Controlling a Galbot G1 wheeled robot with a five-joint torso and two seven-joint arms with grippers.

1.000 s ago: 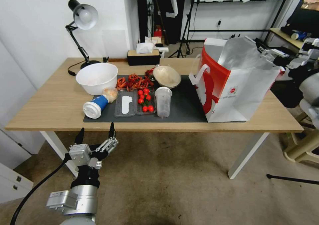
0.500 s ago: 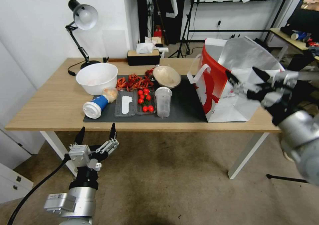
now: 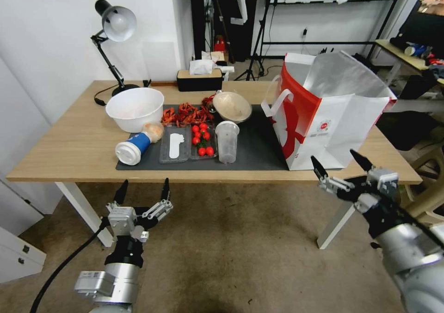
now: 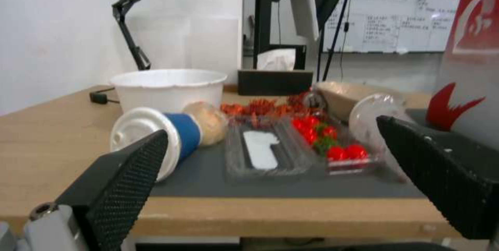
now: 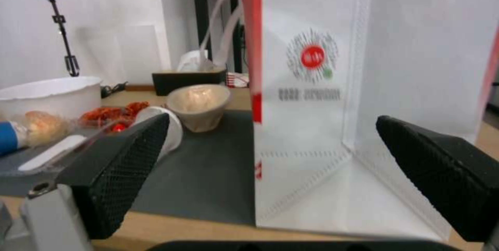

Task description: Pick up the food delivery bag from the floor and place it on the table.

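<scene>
Food delivery bag (image 3: pixel 330 119): stands upright on the right part of the table (image 3: pixel 69 151), mouth open, silver foil lining showing. Red side faces the other tableware, white side with the small logo faces the front edge. Its base sits partly on the dark grey mat (image 3: pixel 256 151) and partly on bare wood. White strap handles (image 3: pixel 277 101) hang on the red side. Nothing grips it.

Bag, right wrist view: white logo panel (image 5: pixel 312 87) close ahead, framed between the two black fingertips.

Right gripper (image 3: pixel 341 166): jaws spread wide, empty, held in front of the table's front edge, below and just in front of the bag's base, clear of the bag.

Left gripper (image 3: pixel 144 190): jaws apart, empty, held low in front of the table's front edge on the left side, above the floor (image 3: pixel 231 248).

Left gripper, wrist view: fingertips (image 4: pixel 130 165) frame the mat's contents from table height.

Mat contents: white bowl (image 3: pixel 134 108) at the left rear; blue-and-white cup (image 3: pixel 133 147) lying on its side; clear tray of cherry tomatoes (image 3: pixel 202 139); clear plastic cup (image 3: pixel 227 141) lying on its side; beige bowl (image 3: pixel 231 106) tilted; heap of red crayfish.

Table rear: black desk lamp (image 3: pixel 113 40) at the left, black tissue box (image 3: pixel 200 78) near the middle.
</scene>
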